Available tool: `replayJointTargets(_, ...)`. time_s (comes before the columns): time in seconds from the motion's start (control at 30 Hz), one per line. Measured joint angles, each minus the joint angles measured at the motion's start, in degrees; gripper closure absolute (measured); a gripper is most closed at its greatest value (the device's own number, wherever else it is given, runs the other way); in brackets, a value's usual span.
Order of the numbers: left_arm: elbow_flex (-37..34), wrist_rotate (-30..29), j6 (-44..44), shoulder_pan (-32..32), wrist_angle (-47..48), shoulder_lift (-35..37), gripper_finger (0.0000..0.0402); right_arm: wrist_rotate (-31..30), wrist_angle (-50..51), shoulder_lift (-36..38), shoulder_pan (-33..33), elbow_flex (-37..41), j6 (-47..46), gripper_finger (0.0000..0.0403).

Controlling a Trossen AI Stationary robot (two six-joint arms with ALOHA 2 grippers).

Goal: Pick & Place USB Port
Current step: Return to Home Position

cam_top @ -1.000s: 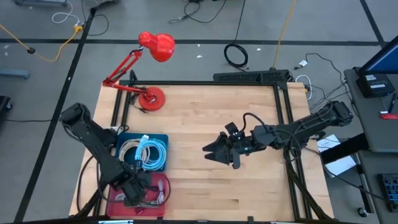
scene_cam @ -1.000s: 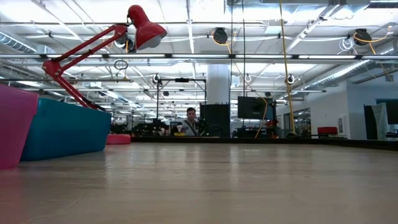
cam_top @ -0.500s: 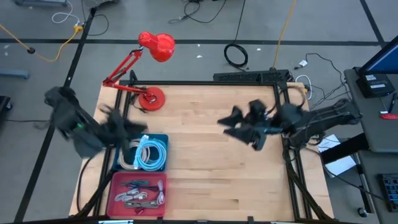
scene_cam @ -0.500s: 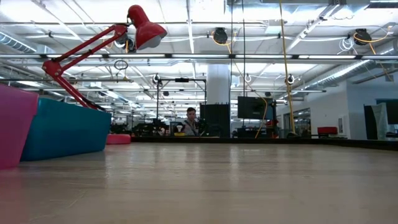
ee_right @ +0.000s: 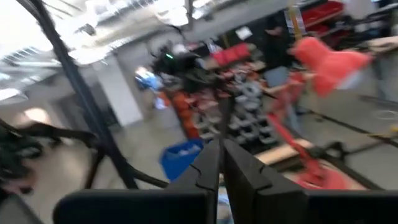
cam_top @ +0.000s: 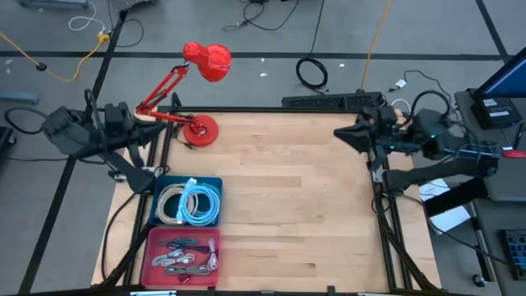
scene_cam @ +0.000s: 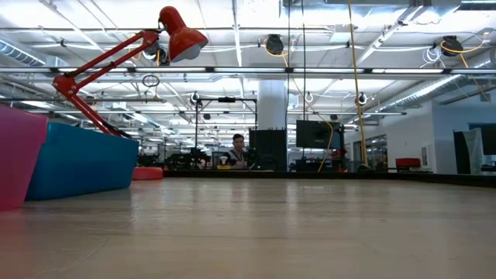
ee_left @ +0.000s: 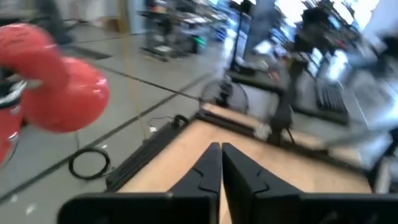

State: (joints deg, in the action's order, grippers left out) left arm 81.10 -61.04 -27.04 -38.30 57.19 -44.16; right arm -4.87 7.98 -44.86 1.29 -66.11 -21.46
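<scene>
Both arms are drawn back to the table's sides. My left gripper [cam_top: 149, 133] hangs over the far left corner, pointing toward the right edge, its fingers [ee_left: 219, 167] shut on nothing. My right gripper [cam_top: 339, 134] hangs by the far right edge, pointing left, its fingers [ee_right: 219, 163] also shut and empty. A red bin [cam_top: 151, 247] at the near left holds several small cables and connectors; I cannot tell which of them is the USB port. Neither gripper shows in the low view.
A blue bin [cam_top: 215, 182] with coiled white and blue cables stands just beyond the red bin. A red desk lamp [cam_top: 205, 62] stands on its base [cam_top: 200, 131] at the far left. Bare wooden table [cam_top: 288, 214] spreads across the middle and right.
My left gripper has risen out of the red bin and swung back to the far left corner. My right gripper has pulled back from the table's middle to the far right edge and has shut. Neither carries anything.
</scene>
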Motion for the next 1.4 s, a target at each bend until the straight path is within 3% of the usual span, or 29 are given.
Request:
replayJointTargets(0.2, 0.0, 15.27, 5.23, 0.56, 6.6, 3.79, 0.0399, -5.52, 18.61, 6.45, -0.96, 0.0, 8.02, 0.0402)
replayJointTargets(0.37, -5.66, 18.76, -13.17, 0.56, 22.45, 7.83, 0.04, -8.25, 36.4, 10.03, -0.95, 0.0, 7.5, 0.0402)
replayJointTargets(0.47, -14.16, 21.05, -20.31, 0.43, 22.93, 12.97, 0.04, -8.92, 42.96, 11.65, -0.95, 0.94, 3.57, 0.0402)
replayJointTargets(0.67, -31.23, 21.97, -21.06, -0.51, 8.37, 26.86, 0.0401, -8.58, 38.69, 20.2, -0.93, 10.65, -0.47, 0.0403)
replayJointTargets(0.83, -39.72, 21.54, -19.64, -0.51, 0.34, 36.64, 0.0401, -8.59, 32.35, 30.68, -0.93, 21.55, -4.5, 0.0403)
replayJointTargets(1.1, -42.82, 17.67, -17.64, -0.46, 0.07, 43.84, 0.0401, -13.48, 29.22, 44.63, -0.95, 31.31, -5.74, 0.0403)
replayJointTargets(1.4, -45.98, 11.9, -24.48, -0.21, 2.3, 43.86, 0.0401, -14.81, 30.02, 44.66, -0.95, 35.49, -6.47, 0.0403)
